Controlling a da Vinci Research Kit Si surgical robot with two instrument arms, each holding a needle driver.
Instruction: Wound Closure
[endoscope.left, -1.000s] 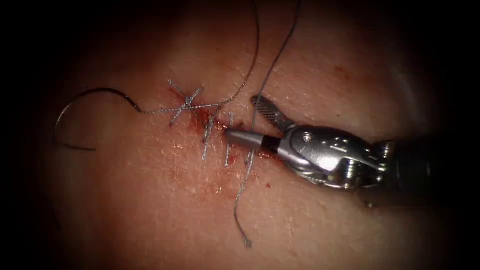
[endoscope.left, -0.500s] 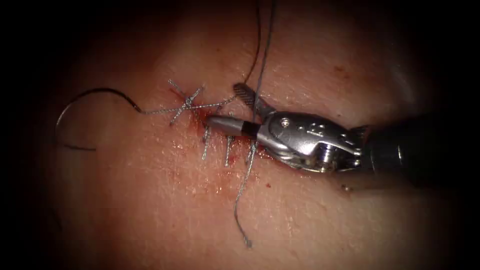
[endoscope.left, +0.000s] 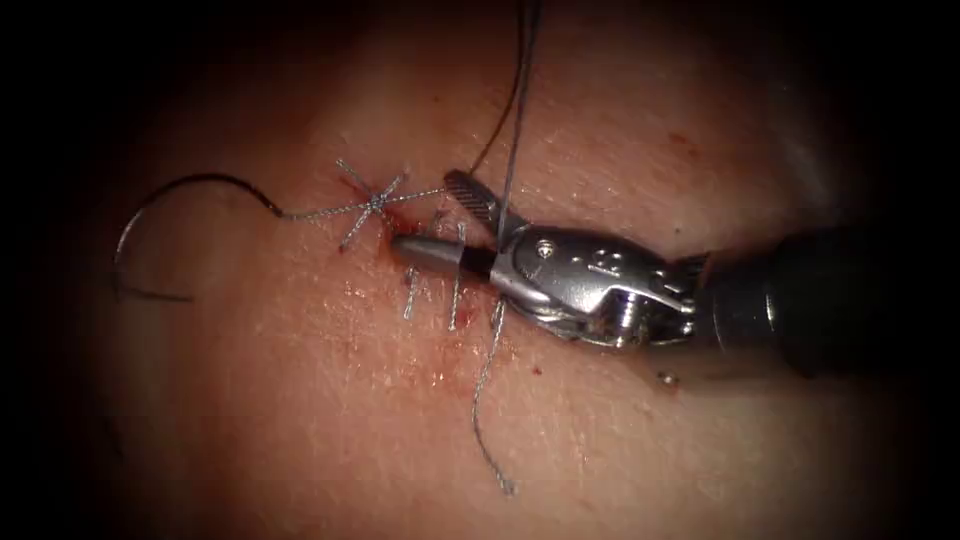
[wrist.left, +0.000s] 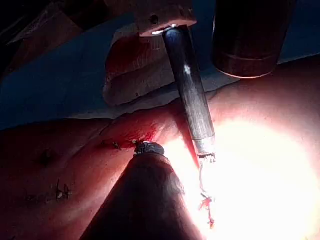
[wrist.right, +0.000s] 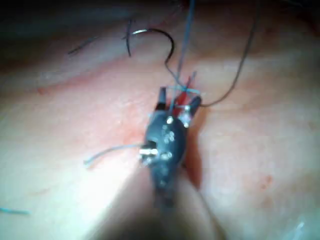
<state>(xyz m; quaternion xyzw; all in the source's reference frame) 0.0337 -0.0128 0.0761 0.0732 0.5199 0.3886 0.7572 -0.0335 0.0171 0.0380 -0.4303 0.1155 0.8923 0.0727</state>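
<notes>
- Right tool: jaws spread wide and gripping nothing. The upright strand of thread runs between them, close to the hinge.
- Over the last second it has slid in toward the knot with the jaws open the whole way. The lower jaw tip now sits just below the knot, over the stitched cut.
- Needle: lying loose on the tissue, well away from the knot on the left side of the cut. Neither tool holds it and it isn't in the tissue. Its thread runs straight back to the knot.
- A free tail of thread trails down away from the knot, past the tool's wrist.
- Left tool: we see its shaft from its own wrist view, but we can't tell what it holds, if anything.
- Doing this bit well, our take: keep the strand deep between the jaws, not out at the tips. We'd also keep that lower tip off the stitches and leave some gap to the knot, so that closing only meets the one strand.
</notes>
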